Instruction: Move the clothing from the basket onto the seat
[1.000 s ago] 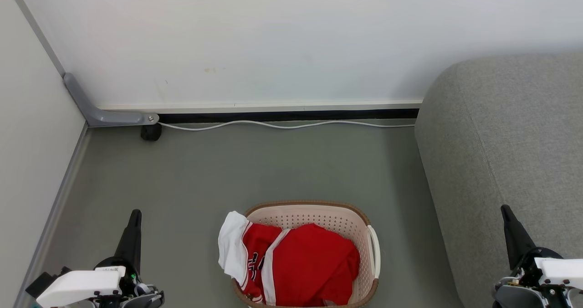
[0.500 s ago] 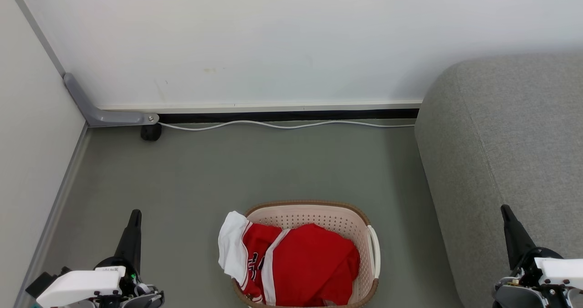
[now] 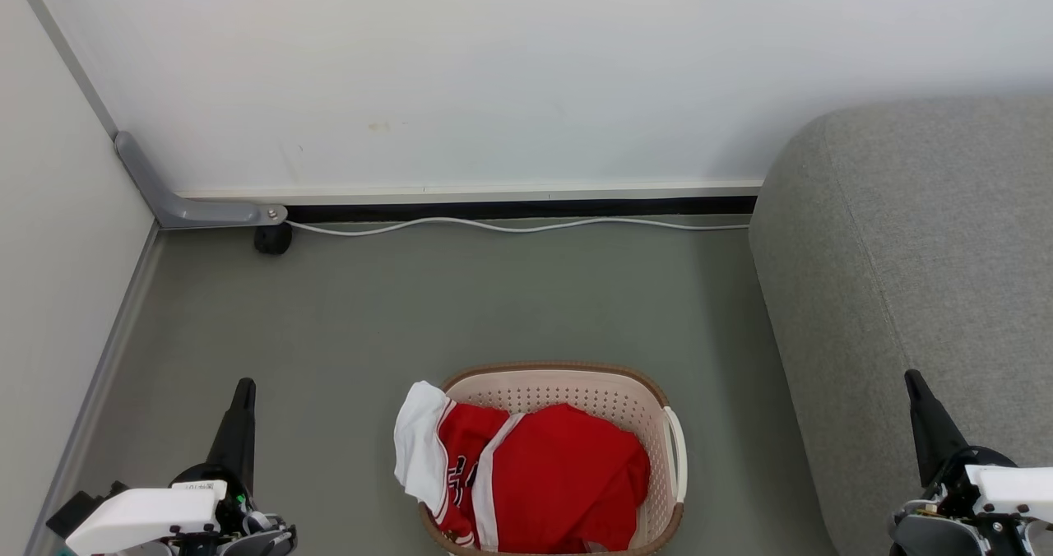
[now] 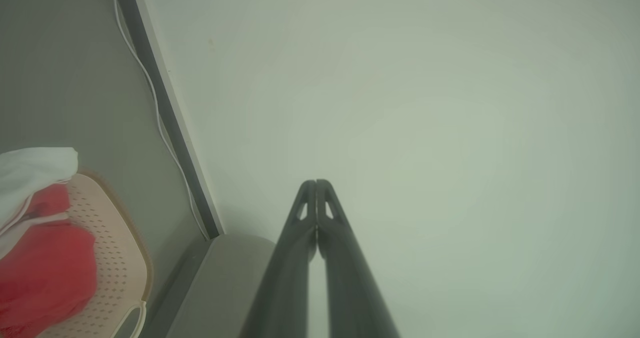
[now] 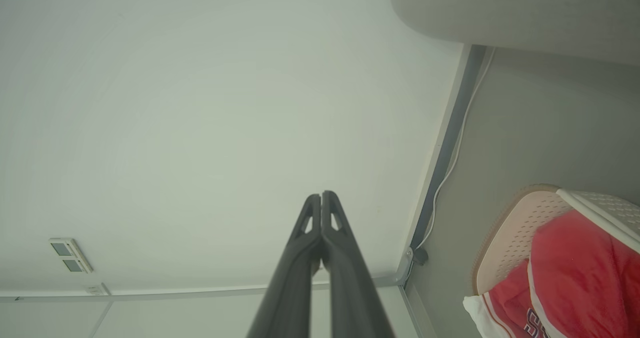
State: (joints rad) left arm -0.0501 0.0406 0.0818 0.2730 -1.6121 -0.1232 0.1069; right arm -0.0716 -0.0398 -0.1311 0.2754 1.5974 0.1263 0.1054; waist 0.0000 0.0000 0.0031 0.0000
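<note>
Nothing had changed from the earlier head frames. My left gripper [image 3: 243, 387] and right gripper [image 3: 911, 377] kept the same low positions, each with its fingers pressed together and holding nothing. The basket [image 3: 568, 387] stood on the floor [image 3: 411, 317] between them, near the seat [image 3: 921, 252]. The clothing [image 3: 535, 482] lay inside the basket: a plain red garment [image 3: 576, 474] over a red-and-white jersey [image 3: 465, 441], whose white part draped over the left rim. The right wrist view took in a wall plate [image 5: 70, 254]. The left wrist view followed the cable [image 4: 150, 103] along the wall base towards the seat.
</note>
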